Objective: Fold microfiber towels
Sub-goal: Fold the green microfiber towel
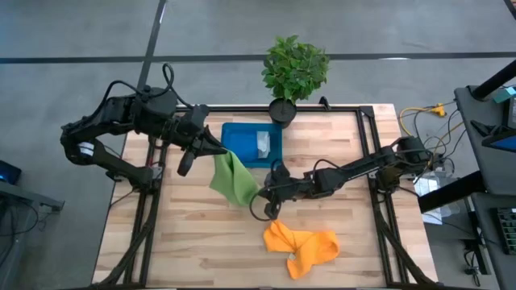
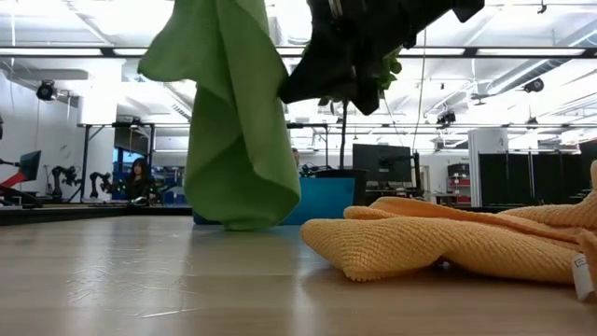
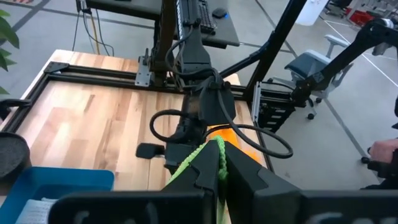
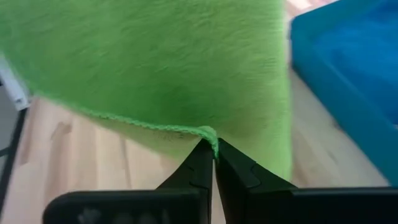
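A: From above, where is the lime green towel (image 1: 233,179)?
B: It is lifted between both arms, just near of the blue tray (image 1: 239,145), at the middle of the bench (image 1: 339,201). The left gripper (image 1: 214,151) pinches its far-left corner; the right gripper (image 1: 264,193) is clamped on its near-right edge. The orange towel (image 1: 302,246) lies crumpled on the bench, nearer and to the right. A grey-white cloth (image 1: 263,142) sits in the tray, with a potted plant (image 1: 294,70) at the far edge.

A: And at bench height?
B: The green towel (image 2: 233,121) hangs in folds, its lowest part about at the surface. The orange one (image 2: 448,243) sprawls at the right.

A: The left wrist view?
B: The left gripper (image 3: 219,163) has its fingers closed on a green edge (image 3: 205,155), facing the right arm (image 3: 199,93).

A: The right wrist?
B: The right gripper (image 4: 214,152) has its tips pressed together on the towel's hem (image 4: 155,74); the tray (image 4: 348,81) is beyond.
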Available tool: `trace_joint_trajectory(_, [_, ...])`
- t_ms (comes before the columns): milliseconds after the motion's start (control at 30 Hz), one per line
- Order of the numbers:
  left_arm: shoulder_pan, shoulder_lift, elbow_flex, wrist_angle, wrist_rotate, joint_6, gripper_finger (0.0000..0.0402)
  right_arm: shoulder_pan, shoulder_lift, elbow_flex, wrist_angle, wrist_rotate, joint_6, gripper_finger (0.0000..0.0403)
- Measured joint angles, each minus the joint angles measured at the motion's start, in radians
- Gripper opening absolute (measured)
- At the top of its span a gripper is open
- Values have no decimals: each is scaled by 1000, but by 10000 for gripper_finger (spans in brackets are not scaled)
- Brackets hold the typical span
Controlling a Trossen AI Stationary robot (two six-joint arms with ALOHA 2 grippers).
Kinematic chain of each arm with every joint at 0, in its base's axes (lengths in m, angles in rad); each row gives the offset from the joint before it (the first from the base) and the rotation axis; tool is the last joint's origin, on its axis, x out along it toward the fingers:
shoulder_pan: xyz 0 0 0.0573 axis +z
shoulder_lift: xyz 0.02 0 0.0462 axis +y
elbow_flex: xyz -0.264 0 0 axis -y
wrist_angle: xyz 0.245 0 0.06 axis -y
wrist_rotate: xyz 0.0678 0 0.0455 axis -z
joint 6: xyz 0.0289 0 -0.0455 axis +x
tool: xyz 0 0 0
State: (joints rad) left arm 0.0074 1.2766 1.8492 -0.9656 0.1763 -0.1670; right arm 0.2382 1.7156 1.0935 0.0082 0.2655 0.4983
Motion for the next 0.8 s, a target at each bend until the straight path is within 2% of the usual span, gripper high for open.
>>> trace_joint_trajectory(467, [0, 0, 0, 36, -4, 17, 0, -4, 1, -3, 66, -29, 3, 101])
trace_joint_trajectory(800, [0, 0, 3, 94, -6, 18, 0, -12, 1, -3, 104, -29, -25, 120])
